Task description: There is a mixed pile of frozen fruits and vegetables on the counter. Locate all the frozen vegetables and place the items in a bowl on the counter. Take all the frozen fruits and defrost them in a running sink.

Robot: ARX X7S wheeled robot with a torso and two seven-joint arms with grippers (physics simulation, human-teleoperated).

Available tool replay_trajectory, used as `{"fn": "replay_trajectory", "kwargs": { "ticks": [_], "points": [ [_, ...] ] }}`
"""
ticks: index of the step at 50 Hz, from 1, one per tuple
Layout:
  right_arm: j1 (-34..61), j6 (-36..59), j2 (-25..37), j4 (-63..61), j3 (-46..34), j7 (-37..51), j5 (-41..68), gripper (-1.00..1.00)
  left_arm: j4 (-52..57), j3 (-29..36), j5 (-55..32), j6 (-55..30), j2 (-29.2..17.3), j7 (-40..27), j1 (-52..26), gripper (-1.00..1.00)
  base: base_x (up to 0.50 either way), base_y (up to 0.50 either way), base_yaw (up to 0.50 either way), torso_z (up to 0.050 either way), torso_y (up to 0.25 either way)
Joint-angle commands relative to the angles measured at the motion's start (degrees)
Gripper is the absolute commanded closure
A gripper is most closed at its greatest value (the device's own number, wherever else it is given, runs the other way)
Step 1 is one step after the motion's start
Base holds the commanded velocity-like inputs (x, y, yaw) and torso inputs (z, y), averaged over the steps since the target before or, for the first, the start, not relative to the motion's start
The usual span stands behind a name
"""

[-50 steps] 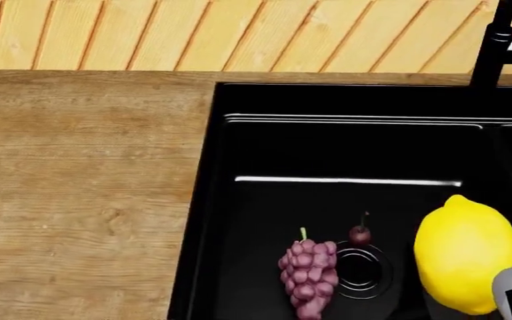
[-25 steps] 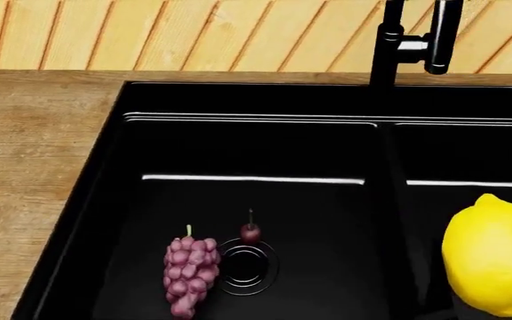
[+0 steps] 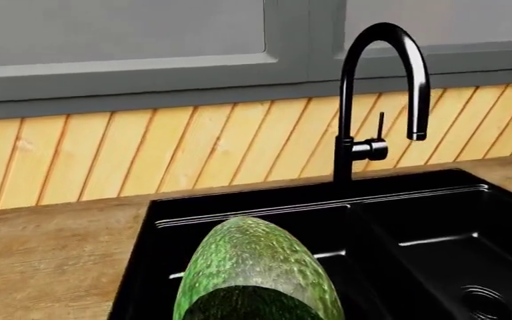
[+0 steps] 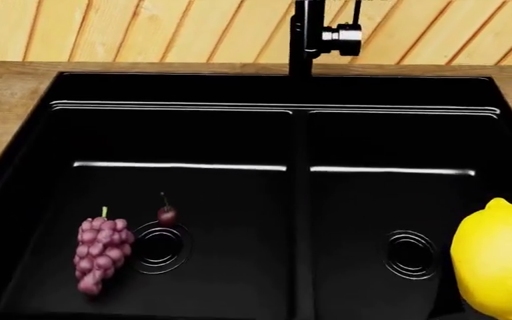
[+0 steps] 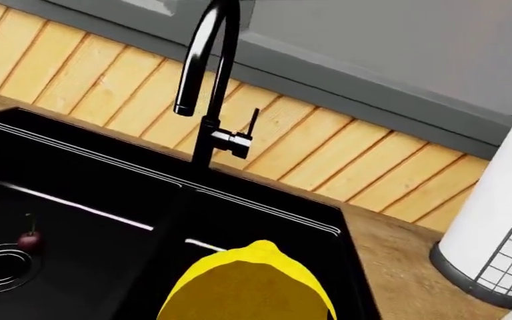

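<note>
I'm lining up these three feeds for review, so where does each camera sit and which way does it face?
Head view: on the robot's head, looking down into the sink; no arm shows.
Left wrist view: by the left gripper, facing the faucet past a green vegetable; gripper hidden.
Right wrist view: by the right gripper, facing the faucet past the lemon; gripper hidden.
Shared: head and right wrist views both show the lemon and the cherry.

White paper roll [image 5: 498, 220] in black wire-grid holder on countertop; plank wall [image 4: 149, 30]; grey window frame [image 3: 149, 73].

Lemon [image 4: 498, 260] clipped at the head view's four o'clock edge; both grippers out of sight, faucet [image 4: 314, 37] top cropped.
</note>
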Motion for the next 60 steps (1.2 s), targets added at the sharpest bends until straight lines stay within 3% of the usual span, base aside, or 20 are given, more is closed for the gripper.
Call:
{"fn": "replay_trajectory", "kwargs": {
  "ticks": [1,14,26,45,60],
  "points": [
    [-0.84,-0.43,-0.09,0.01,0.48,0.08,0.53,1.00,0.59,-2.20,-1.53,-0.67,-1.64,1.85,-0.60,1.00,-0.50,-0.20,0.00,0.000,0.000],
    [-0.14,-1.29,1.73,1.27,-0.20,2.73,2.46,1.00,-0.40,-2.92,-0.80,1.47,0.56,0.99,2.04,1.00,-0.50,-0.25,0.00,0.000,0.000],
    [-0.47,-1.79,1.19,2.08,-0.39,2.51,0.23,1.00,0.10,-3.71,-0.74,0.15,-1.18,1.85,2.38,1.00,-0.35,-0.45,0.00,0.000,0.000],
    [-2.44,-2.64,0.58,2.90,0.75,2.00,-0.83,1.00,-0.56,-4.25,0.55,1.91,0.44,0.85,5.21,1.00,-0.02,-0.50,0.00,0.000,0.000],
    [-1.94,-2.82,-0.05,3.13,-2.86,2.16,-3.03,1.00,-0.12,-5.17,0.33,0.07,-2.91,2.64,5.09,1.00,0.00,-0.50,0.00,0.000,0.000]
  ]
}}
